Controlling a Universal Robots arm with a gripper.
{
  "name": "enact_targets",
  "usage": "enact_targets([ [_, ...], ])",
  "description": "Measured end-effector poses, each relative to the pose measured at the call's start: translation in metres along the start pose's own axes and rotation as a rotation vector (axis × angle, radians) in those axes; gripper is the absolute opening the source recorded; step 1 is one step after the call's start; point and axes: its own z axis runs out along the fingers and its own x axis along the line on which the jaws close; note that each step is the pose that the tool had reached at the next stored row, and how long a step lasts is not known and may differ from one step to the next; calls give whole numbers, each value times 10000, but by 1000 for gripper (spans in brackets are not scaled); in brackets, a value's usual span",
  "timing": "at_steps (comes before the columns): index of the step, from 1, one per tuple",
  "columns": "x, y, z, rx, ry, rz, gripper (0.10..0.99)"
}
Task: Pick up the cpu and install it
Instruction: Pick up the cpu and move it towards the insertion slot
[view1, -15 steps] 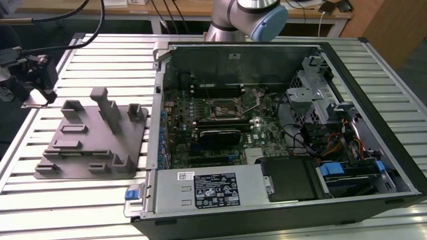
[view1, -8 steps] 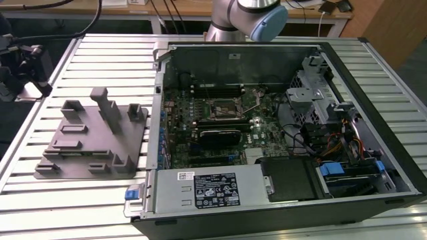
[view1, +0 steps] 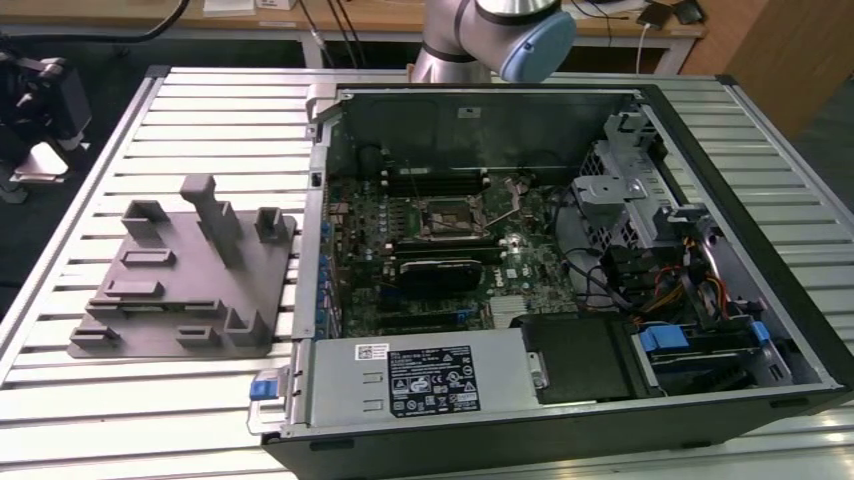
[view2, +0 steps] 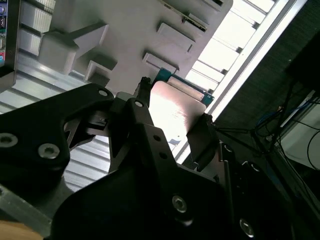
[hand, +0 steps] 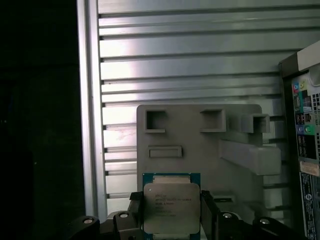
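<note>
The gripper (hand: 171, 200) is shut part way. Its two black fingers (hand: 210, 212) squeeze the cpu (hand: 171, 207) from both sides. The cpu is a flat square chip with a shiny silver top and a thin green rim. It is up in the air, off the table, in both wrist views. Past it lies the grey tray (hand: 200, 145) with its blocks and posts. The tray sits on the silver table (hand: 175, 55). Beside the tray stands the open computer case (view1: 481, 115). The robot arm (view1: 494, 30) is at the far end.
</note>
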Motion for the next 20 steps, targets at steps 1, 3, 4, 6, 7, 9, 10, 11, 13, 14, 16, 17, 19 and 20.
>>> enact_targets([
  [1, 0, 1, -31, 0, -2, 0, 541],
  [3, -1, 5, -92, -1, -8, 0, 541],
  [4, -1, 7, -121, 0, -10, 0, 541],
  [6, -2, 10, -176, -2, -14, 0, 541],
  [7, -3, 11, -204, -2, -17, -1, 541],
  [9, -3, 14, -256, -1, -19, -1, 541],
  [10, -4, 14, -273, -2, -20, -1, 541],
  [11, -3, 14, -281, -1, -20, -1, 541],
  [13, -3, 15, -280, -2, -22, -1, 541],
  [14, -4, 15, -281, -3, -22, -1, 541],
  [16, -5, 15, -283, -1, -19, -1, 541],
  [17, -12, 16, -284, 0, -18, 0, 541],
  [19, -38, 17, -282, -1, -19, -1, 541],
  [20, -55, 18, -281, -1, -20, -1, 541],
])
